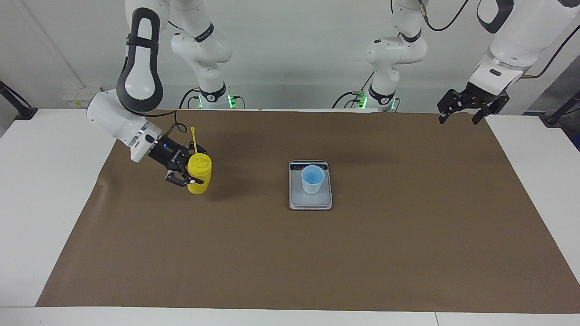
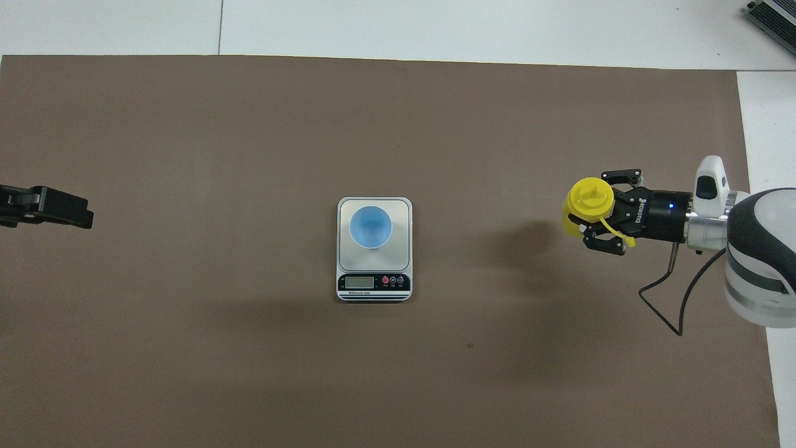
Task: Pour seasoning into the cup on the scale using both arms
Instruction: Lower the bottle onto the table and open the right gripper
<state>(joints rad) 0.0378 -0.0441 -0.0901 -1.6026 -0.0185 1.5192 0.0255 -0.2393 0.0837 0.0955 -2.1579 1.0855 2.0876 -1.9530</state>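
Right pincer is gripping the yellow bottle upright, carrying it away from the cup on the scale. Left pincer is waiting released over the bench edge.

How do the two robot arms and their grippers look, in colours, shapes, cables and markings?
Both arms are glossy white with rounded segments and dark grey curved panels. The right gripper and the left gripper are black, with linked fingers. The right wrist carries a silver ring, a small blue light, white lettering and a loose black cable. Green lights glow at both bases.

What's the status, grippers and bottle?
Right gripper shut on yellow bottle, upright, toward right arm's end. Left gripper open, waiting at its own end. Blue cup on scale, nothing between.
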